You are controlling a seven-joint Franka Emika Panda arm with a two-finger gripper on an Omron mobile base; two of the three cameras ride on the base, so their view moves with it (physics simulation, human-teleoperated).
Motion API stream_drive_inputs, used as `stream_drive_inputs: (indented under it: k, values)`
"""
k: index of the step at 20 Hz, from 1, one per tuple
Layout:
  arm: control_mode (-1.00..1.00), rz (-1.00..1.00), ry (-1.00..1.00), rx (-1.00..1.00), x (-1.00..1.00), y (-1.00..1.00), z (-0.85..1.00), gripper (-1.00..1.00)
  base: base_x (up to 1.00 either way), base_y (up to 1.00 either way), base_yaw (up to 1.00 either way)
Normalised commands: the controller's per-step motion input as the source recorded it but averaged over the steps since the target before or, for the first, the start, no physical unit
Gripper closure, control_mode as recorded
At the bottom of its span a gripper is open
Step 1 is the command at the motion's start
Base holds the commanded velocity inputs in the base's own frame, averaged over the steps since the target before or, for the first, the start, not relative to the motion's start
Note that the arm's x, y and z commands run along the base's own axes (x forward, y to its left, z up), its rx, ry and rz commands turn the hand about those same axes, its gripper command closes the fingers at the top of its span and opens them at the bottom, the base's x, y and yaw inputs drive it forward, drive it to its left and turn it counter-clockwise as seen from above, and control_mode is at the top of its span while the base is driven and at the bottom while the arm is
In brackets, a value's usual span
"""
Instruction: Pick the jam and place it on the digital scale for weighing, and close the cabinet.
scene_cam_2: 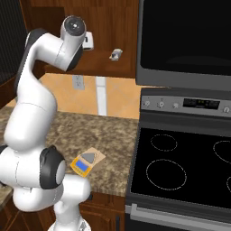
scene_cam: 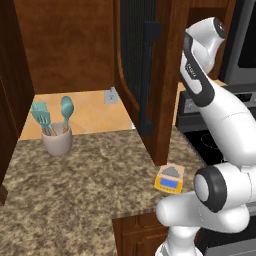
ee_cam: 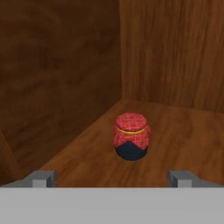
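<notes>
Standing open in left base view: cabinet door (scene_cam: 135, 65), ribbed panel, black bar handle; closing not done. Right base view: digital scale (scene_cam_2: 85, 163) on speckled counter (scene_cam_2: 108, 135), grey plate bare. Hand view: jam (ee_cam: 131, 136), round jar w/ red checked cloth top, on wooden shelf (ee_cam: 175, 131), ungrasped; gripper (ee_cam: 112, 178) jaws spread, apart from jar.

glossy white rounded arm (scene_cam: 225, 120), dark joint bands, grey round end caps.

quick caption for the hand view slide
Open tool faces the jam standing upright on the wooden shelf of the cabinet.
</notes>
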Motion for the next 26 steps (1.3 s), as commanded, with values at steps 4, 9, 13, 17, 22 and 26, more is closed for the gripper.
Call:
stream_drive_inputs:
  k: [4, 9, 13, 17, 22, 26]
  values:
    - [-1.00, 0.02, 0.00, 0.00, 0.16, 0.00, 0.00, -1.00, 0.00, 0.00, 0.00]
    - [-1.00, 0.01, 0.00, 0.00, 0.32, 0.03, -0.02, -1.00, 0.00, 0.00, 0.00]
    - [-1.00, 0.00, 0.00, 0.00, 0.31, 0.10, -0.11, -1.00, 0.00, 0.00, 0.00]
    - [-1.00, 0.00, 0.01, 0.00, 0.29, 0.05, -0.09, -1.00, 0.00, 0.00, 0.00]
    - [-1.00, 0.02, 0.05, 0.00, 0.25, 0.00, -0.05, -1.00, 0.00, 0.00, 0.00]
    - [-1.00, 0.02, 0.02, 0.00, 0.17, 0.03, -0.06, -1.00, 0.00, 0.00, 0.00]
